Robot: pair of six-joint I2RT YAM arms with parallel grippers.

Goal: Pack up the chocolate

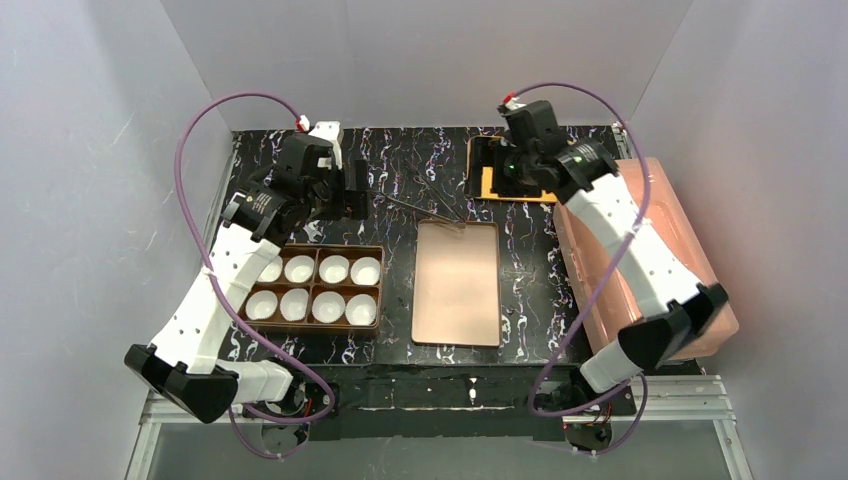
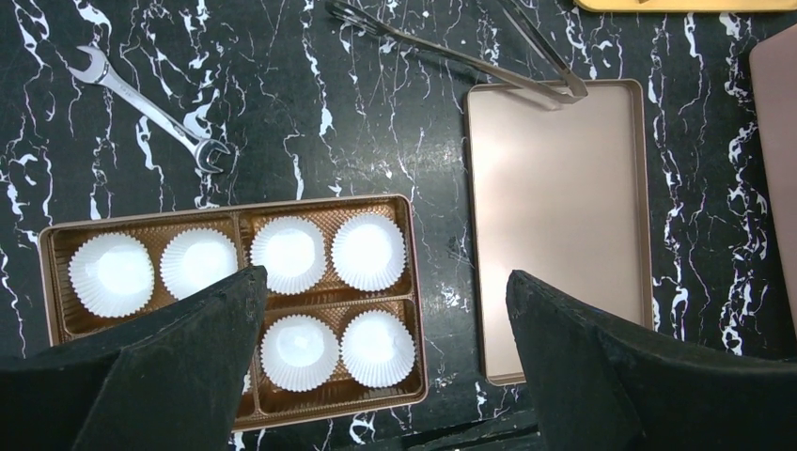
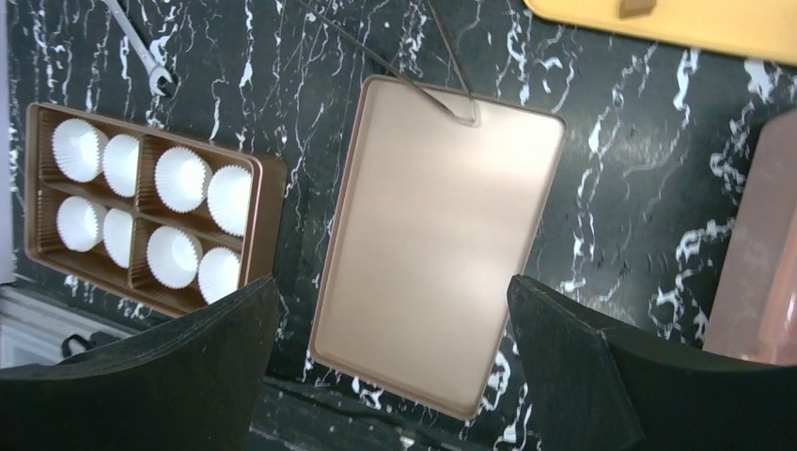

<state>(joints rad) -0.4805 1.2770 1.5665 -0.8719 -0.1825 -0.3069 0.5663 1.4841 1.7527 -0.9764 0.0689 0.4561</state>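
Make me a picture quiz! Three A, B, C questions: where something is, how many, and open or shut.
1. Where is the wrench? A. pink bin B. black table C. copper lid
2. How many white paper cups fill the brown tray? A. six B. eight C. ten
3. The left end effector is A. shut on a cup B. shut on tongs C. open

1 B: it lies on bare tabletop outside the tray.
2 B: two rows of four.
3 C: its fingers stand wide apart, holding nothing.
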